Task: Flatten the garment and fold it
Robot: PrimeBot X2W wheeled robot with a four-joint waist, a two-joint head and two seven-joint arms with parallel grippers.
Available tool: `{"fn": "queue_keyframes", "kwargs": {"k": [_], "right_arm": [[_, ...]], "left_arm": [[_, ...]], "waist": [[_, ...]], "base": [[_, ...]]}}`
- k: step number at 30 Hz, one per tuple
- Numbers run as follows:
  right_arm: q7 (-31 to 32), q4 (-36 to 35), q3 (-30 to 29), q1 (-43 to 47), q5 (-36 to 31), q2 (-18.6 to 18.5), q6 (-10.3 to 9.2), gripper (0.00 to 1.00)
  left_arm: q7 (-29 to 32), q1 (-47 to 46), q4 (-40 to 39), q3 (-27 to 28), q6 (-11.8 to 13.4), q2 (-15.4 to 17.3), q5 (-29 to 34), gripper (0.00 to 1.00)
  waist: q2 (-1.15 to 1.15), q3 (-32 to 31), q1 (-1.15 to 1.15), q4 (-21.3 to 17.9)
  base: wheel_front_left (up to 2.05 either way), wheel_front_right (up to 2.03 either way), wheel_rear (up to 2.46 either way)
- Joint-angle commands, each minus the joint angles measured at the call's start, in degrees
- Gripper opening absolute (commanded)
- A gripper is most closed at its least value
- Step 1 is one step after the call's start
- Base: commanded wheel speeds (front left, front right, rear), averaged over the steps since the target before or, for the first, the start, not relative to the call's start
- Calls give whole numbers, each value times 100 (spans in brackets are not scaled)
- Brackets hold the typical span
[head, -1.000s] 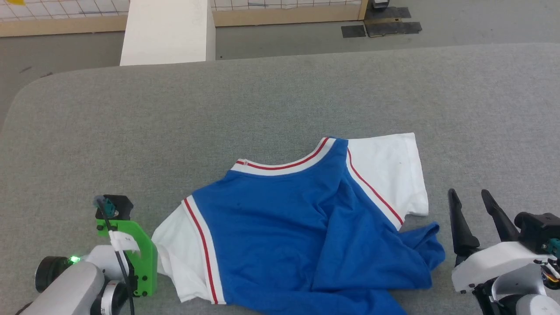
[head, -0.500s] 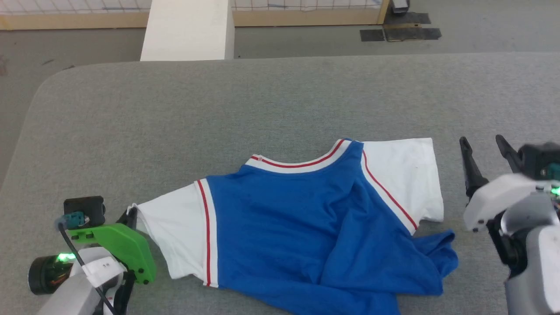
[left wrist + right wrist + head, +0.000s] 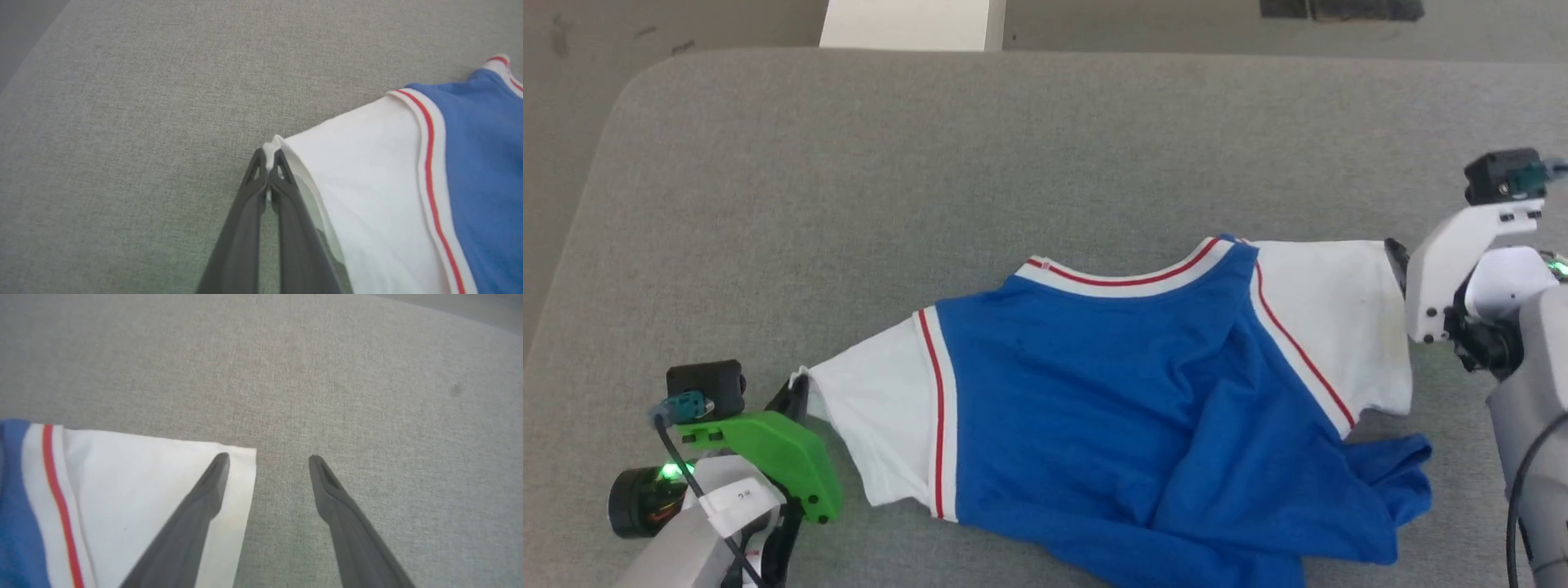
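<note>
Garment (image 3: 1094,392) spread on grey padded table (image 3: 931,163), blue lower part bunched up toward your right. Your left gripper (image 3: 267,157) pinched tight on left sleeve (image 3: 367,183) corner. Your right gripper (image 3: 267,459) spread wide, one finger over right sleeve (image 3: 143,477) edge, other over bare table.

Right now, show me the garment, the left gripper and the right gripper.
garment (image 3: 1078,367), head view, middle of the blue body.
left gripper (image 3: 268,157), left wrist view, between fingertips pinching the garment's white corner.
right gripper (image 3: 268,457), right wrist view, midway between its open fingertips.
</note>
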Motion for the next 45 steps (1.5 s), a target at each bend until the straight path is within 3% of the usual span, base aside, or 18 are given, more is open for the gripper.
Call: {"fn": "queue_keyframes", "kwargs": {"k": [1, 7, 8, 9, 11, 13, 16, 23, 26, 31, 37, 40, 45], "right_arm": [[160, 113, 120, -140, 114, -39, -9, 100], [1335, 491, 858, -407, 745, -262, -9, 100], [1541, 510, 953, -403, 850, -297, -9, 76], [1818, 515, 1084, -389, 971, -345, -9, 39], [2232, 430, 1300, -354, 1184, -448, -9, 0], [2421, 224, 1512, -298, 1342, -577, -9, 0], [2187, -159, 1716, -150, 1483, -796, -9, 0], [140, -1058, 1310, 538, 1439, -920, -9, 0], [-793, -1457, 962, 1067, 1292, -776, -9, 0], [-1589, -2188, 277, 2034, 931, -468, -9, 0], [-1488, -3178, -252, 2921, 705, -146, -9, 0], [-1209, -3537, -278, 2981, 662, -249, -9, 0], [-884, -3946, -128, 2516, 666, -655, -9, 0]], "left_arm": [[-23, -101, -14, -9, -4, -22, 54, 0], [-6, -197, -20, -47, -19, -60, 57, 0], [-7, -202, -18, -51, -23, -59, 58, 0], [-1, -203, -17, -55, -33, -59, 48, 0], [5, -197, -16, -56, -37, -48, 39, 0], [12, -196, -17, -54, -33, -34, 35, 0], [10, -199, -11, -58, -39, -20, 36, 0], [-159, -88, 13, -39, -75, 10, 41, 0], [-251, 9, 35, -32, -96, 22, 31, 0], [-363, 210, -19, 4, -138, 66, -33, 0], [-604, 358, -278, 151, -417, 28, -310, 0], [-678, 218, -265, 279, -732, 110, -478, 0], [-600, -411, -322, 426, -997, 235, -535, 0]], "waist": [[32, 206, 0, 154], [32, 352, 0, 237], [32, 356, 0, 237], [32, 359, 0, 235], [32, 358, 0, 220], [32, 344, 0, 206], [32, 271, 0, 184], [32, -130, 0, 10], [32, -401, 0, -99], [32, -814, 0, -312], [32, -1139, 0, -570], [32, -1182, 0, -696], [32, -1083, 0, -815]], "base": [[0, 0, 0], [0, 0, 0], [0, 0, 0], [0, 0, 0], [0, 0, 0], [0, 0, 0], [0, 0, 0], [0, 0, 0], [0, 0, 0], [0, 0, 0], [0, 0, 0], [0, 0, 0], [0, 0, 0]]}}
